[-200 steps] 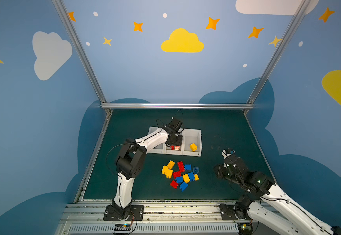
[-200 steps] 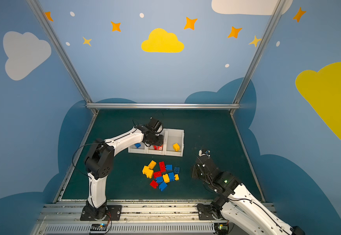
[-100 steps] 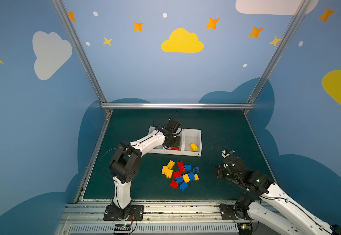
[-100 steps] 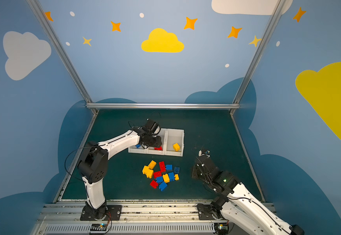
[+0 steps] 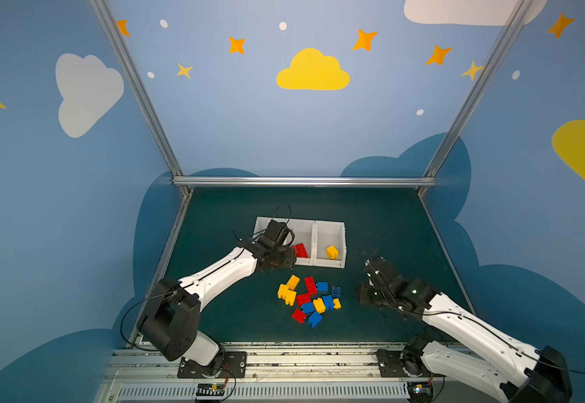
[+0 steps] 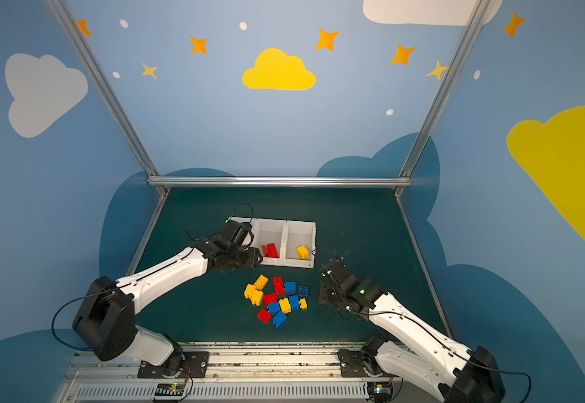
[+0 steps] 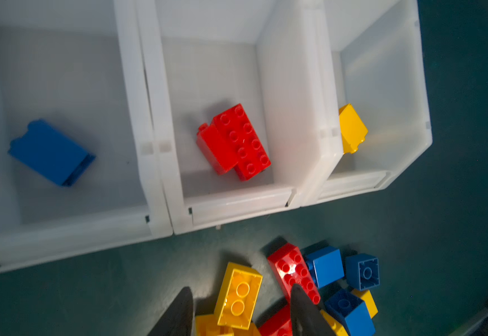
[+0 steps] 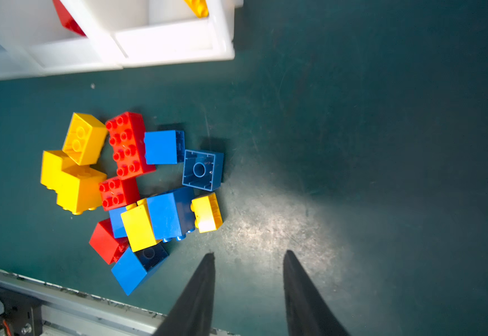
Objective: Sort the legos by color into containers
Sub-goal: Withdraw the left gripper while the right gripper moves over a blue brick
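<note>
1. Just in front of the bins (image 5: 331, 264), above the far edge of the pile (image 5: 310, 300): left gripper (image 7: 241, 291), jaws apart, nothing held.
2. Framed between its two fingers in the left wrist view: a long yellow brick (image 7: 238, 295), hollow side up, on the mat (image 8: 382, 145). Long axis along the fingers, so crosswise to the closing line. Probably calls for a straight drop and a pinch across the short width.
3. Just beside that brick, toward one finger: a long red brick (image 7: 293, 273), studs up. Some risk of nudging or catching it on the way down.
4. To the right of the pile in both top views: right gripper (image 8: 249, 256), jaws apart, empty, over bare mat. Nearest to it, a small yellow brick (image 8: 207, 213), off to one side of the fingers and not between them.
5. Better placed for the next pick, by this reading: the left arm.
6. Three bins joined in a row:
   - left, one blue brick (image 7: 50, 152) lying on its side;
   - middle, two red bricks (image 7: 234, 142) touching each other;
   - right, one yellow brick (image 7: 351, 128) near the front.
7. Loose in the pile: about a dozen pieces in all three colours. Sorting barely begun.
</note>
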Robot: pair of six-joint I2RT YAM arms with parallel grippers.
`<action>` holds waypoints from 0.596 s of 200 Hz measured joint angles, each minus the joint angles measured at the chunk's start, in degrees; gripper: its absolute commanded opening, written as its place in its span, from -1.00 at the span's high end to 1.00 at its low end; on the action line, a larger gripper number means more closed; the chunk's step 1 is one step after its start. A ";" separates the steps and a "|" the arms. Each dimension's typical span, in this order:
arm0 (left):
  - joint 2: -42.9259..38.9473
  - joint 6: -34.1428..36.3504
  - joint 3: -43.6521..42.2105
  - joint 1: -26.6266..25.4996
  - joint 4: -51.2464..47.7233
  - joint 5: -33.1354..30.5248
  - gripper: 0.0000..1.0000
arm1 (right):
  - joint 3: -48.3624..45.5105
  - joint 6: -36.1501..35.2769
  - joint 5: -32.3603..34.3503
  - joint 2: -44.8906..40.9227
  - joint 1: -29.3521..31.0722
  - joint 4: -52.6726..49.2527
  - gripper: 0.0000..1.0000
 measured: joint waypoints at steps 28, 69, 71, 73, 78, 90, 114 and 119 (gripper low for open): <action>-6.80 -2.14 -6.27 0.00 0.52 -0.35 -0.11 | 2.03 0.79 -2.16 6.27 0.07 2.19 0.05; -15.65 -5.95 -14.60 0.02 1.84 -1.51 -0.15 | 8.00 2.03 -4.52 14.91 0.11 2.27 0.02; -16.11 -6.12 -15.02 0.02 1.92 -1.62 -0.15 | 8.33 2.10 -4.63 15.37 0.11 2.27 0.02; -16.59 -6.29 -15.41 0.02 2.03 -1.64 -0.15 | 8.63 2.10 -4.72 15.80 0.11 2.27 0.02; -17.59 -6.67 -16.33 0.02 2.23 -1.77 -0.16 | 9.35 2.16 -4.92 16.76 0.13 2.25 0.02; -20.13 -7.41 -18.36 0.02 2.34 -2.10 -0.16 | 10.82 2.12 -5.35 19.02 0.17 2.21 0.02; -24.76 -8.83 -21.57 0.02 2.64 -2.71 -0.18 | 12.92 2.08 -5.95 22.73 0.17 1.64 0.02; -25.68 -9.07 -22.14 0.02 2.62 -2.89 -0.18 | 13.29 2.08 -5.99 23.39 0.17 1.51 0.03</action>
